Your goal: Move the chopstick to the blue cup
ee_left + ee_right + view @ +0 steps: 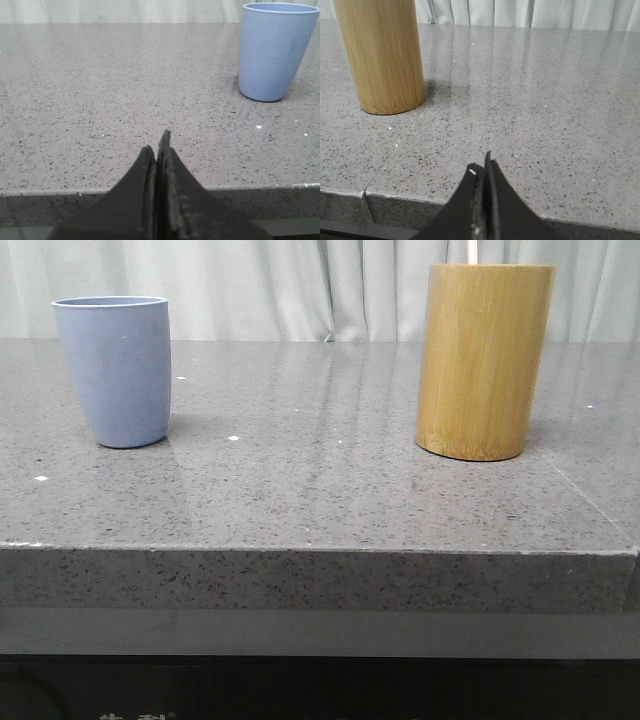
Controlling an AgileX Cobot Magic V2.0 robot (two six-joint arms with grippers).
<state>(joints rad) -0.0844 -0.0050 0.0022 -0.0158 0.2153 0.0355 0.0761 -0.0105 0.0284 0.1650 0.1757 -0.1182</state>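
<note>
1. We see the chopstick point(470, 251) standing in the bamboo holder point(484, 360), only its pale tip poking above the rim; the blue cup point(114, 368) waits well apart across the stone table point(320, 490).
2. Our left gripper point(159, 150) and right gripper point(482, 170) hang at the table's near edge, fingers pressed together, holding nothing.
3. The front view alone gives us the chopstick tip; the right wrist view crops the holder's top.

A staged test bench rather than a home: a speckled grey stone-look countertop point(330, 490) backed at 12 o'clock by a plain pale pleated curtain point(300, 285), with no furnishings around it.
</note>
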